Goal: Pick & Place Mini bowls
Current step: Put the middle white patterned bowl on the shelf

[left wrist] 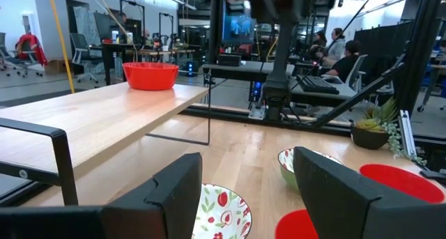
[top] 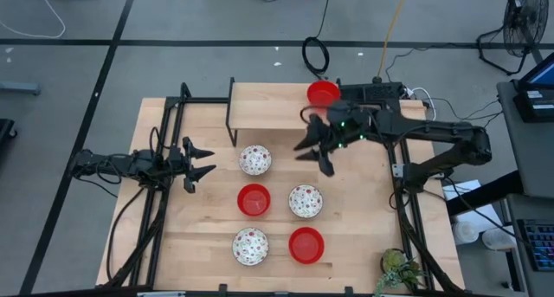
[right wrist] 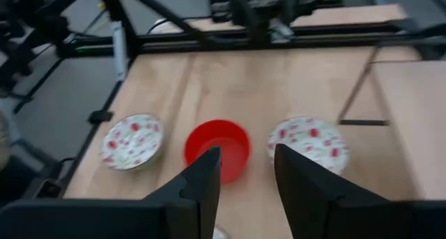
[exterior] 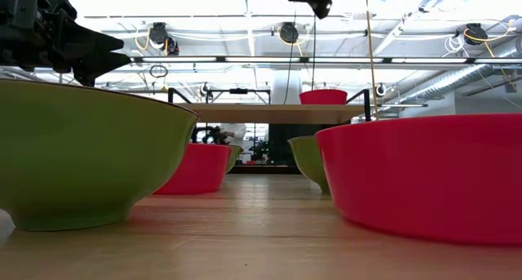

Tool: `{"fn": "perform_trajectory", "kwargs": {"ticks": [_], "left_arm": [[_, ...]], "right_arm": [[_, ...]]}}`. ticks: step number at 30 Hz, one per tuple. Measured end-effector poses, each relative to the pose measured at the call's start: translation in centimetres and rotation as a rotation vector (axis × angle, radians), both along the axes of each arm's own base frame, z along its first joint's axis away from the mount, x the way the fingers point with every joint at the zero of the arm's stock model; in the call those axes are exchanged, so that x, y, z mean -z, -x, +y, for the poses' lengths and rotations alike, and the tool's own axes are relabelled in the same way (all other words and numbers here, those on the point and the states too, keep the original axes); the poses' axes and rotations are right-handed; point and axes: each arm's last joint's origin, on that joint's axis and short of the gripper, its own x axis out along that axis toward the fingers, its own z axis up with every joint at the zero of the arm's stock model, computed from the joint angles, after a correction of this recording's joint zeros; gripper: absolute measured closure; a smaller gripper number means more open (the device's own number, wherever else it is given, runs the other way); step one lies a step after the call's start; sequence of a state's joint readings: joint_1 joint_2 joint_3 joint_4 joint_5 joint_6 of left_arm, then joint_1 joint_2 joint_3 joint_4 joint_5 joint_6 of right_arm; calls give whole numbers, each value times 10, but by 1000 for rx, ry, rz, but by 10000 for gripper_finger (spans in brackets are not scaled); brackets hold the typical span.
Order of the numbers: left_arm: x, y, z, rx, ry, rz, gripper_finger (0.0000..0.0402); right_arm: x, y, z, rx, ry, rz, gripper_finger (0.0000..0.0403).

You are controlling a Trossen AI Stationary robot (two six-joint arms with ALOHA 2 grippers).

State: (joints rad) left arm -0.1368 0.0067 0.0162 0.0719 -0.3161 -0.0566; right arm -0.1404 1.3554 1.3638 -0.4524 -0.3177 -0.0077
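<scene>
Your right hand [top: 313,148] is hovering empty with fingers apart above the bench [top: 363,236], near the raised shelf [top: 268,115] where one red bowl [top: 323,93] is sitting. Five bowls [top: 254,199] are lying on the bench. Your left hand [top: 201,161] is waiting open at the left edge.

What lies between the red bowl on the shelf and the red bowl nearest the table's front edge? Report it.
In the high view, the right tool hangs below the shelf's red bowl; then a white speckled bowl, then the front red bowl.
</scene>
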Motion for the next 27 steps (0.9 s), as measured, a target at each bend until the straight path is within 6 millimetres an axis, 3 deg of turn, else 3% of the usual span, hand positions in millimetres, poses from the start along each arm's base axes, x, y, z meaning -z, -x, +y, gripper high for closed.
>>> {"fn": "perform_trajectory", "kwargs": {"ticks": [5,11,19,27], "left_arm": [[0,0,0,0,0,0,172],[0,0,0,0,0,0,172],[0,0,0,1,0,0,172],[0,0,0,0,0,0,172]], "right_arm": [[21,-2,19,-43,-40,55,281],[63,3,34,-59,-92,193,280],[117,18,37,145,-194,416,281],[146,32,46,248,-318,552,275]]}}
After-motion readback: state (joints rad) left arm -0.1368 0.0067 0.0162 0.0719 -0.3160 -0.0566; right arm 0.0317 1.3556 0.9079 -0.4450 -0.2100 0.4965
